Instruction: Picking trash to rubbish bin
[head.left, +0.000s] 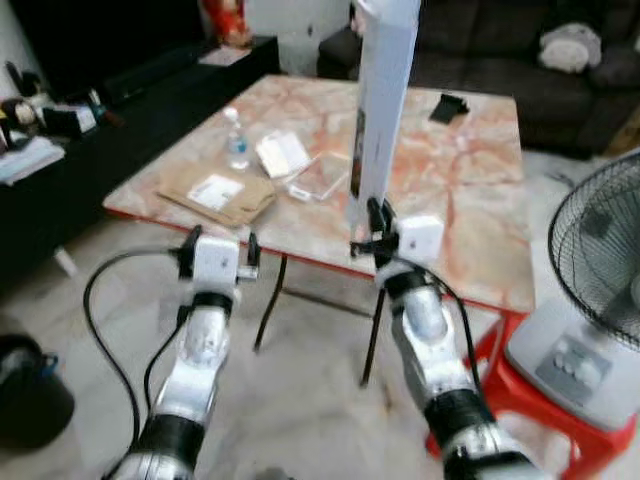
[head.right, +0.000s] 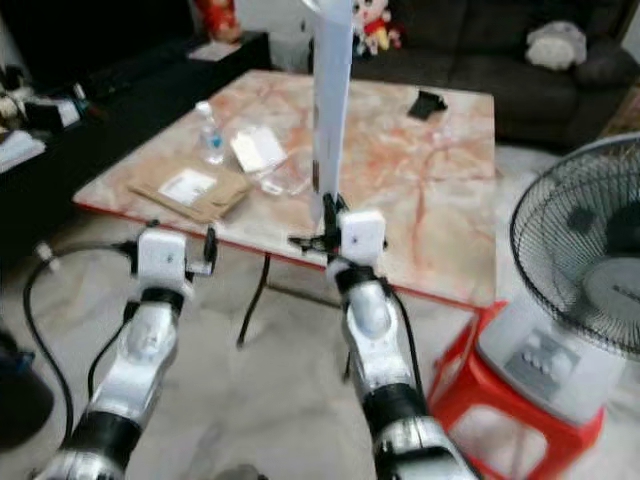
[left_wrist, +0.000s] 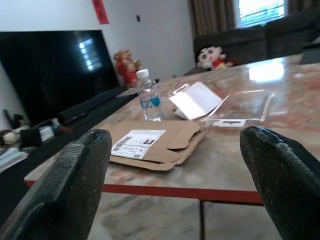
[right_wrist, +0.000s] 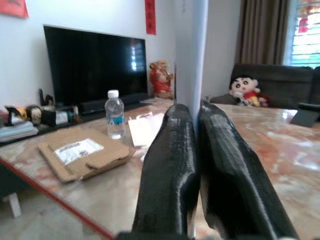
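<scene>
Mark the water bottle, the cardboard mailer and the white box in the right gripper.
water bottle (left_wrist: 149, 102), left wrist view, label.
cardboard mailer (head.left: 222, 195), left eye view, flap.
white box (head.left: 385, 90), left eye view, upper side.

Legible text: none. Flattened cardboard mailer (left_wrist: 152, 145) on the marble table (left_wrist: 235, 165) carries 1 white shipping label (left_wrist: 138, 143), print too blurred to read. Water bottle (left_wrist: 149, 96) has a blue label, wording not legible.

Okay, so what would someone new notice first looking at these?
The tall white box, held upright above the marble table's near edge, pinched at its bottom by the right gripper. Next, the left gripper hovering open before the table's edge, facing a flattened cardboard mailer.
</scene>
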